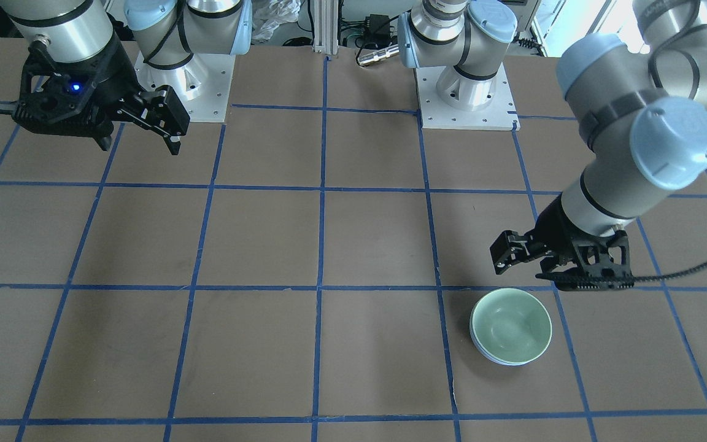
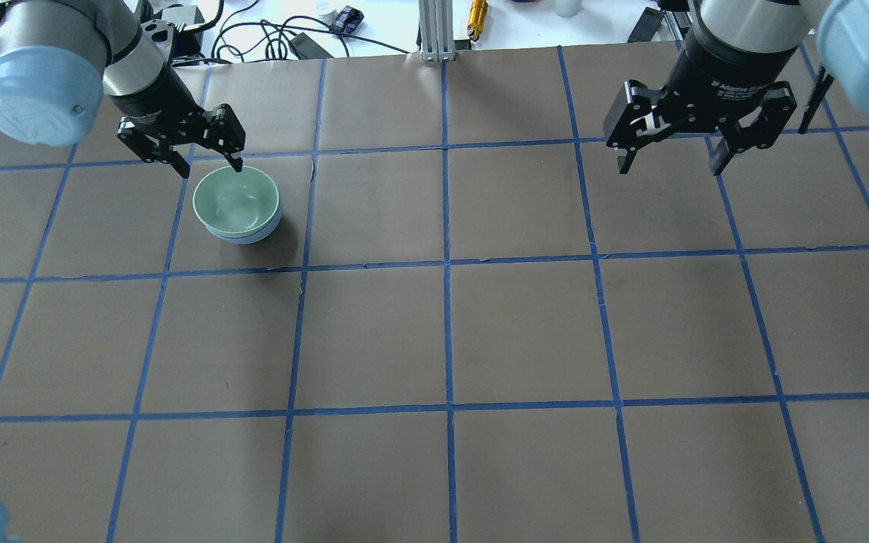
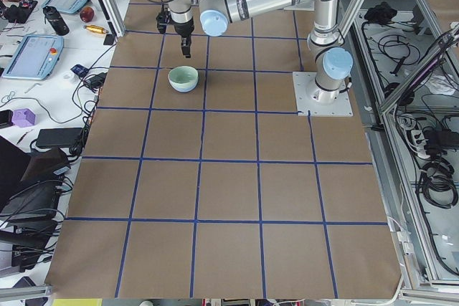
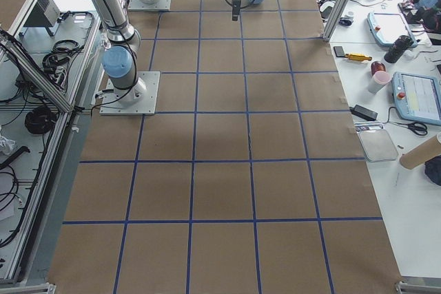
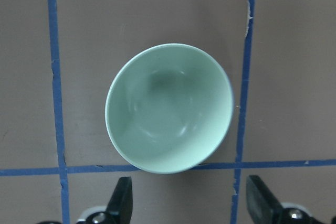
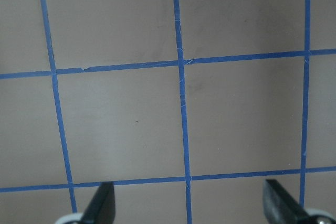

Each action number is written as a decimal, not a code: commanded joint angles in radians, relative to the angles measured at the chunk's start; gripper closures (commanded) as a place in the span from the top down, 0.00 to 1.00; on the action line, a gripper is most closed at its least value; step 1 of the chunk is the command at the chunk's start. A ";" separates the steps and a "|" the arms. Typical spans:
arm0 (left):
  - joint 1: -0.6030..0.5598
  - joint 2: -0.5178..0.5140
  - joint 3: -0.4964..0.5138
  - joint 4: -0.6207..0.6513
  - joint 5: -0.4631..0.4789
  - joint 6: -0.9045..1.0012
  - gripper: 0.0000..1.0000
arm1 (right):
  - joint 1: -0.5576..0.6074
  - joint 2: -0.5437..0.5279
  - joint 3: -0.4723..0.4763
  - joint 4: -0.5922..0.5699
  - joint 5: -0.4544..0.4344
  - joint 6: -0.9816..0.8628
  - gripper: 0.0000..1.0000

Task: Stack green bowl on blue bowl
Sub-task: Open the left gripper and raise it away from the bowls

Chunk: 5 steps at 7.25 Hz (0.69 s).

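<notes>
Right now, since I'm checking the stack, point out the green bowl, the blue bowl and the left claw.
green bowl (image 2: 237,200), overhead view, inner bottom.
blue bowl (image 2: 246,239), overhead view, exposed edge under the green one.
left claw (image 2: 211,170), overhead view, midway between fingertips.

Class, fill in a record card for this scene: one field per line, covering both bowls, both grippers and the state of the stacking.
green bowl: upright, nested inside the blue bowl
blue bowl: on the table, only a sliver of rim showing under the green one
left gripper: open, empty, beside the stack
right gripper: open, empty, over the table, far from the bowls
stacking: looks done
</notes>
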 commanded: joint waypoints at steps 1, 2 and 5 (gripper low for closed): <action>-0.111 0.140 0.002 -0.131 0.053 -0.122 0.82 | 0.000 0.000 0.000 0.000 0.000 0.000 1.00; -0.128 0.177 0.002 -0.147 0.048 -0.158 0.88 | 0.000 0.000 0.000 0.000 0.000 0.000 1.00; -0.127 0.228 0.000 -0.204 0.050 -0.157 0.93 | 0.000 0.000 0.000 0.000 0.000 0.000 1.00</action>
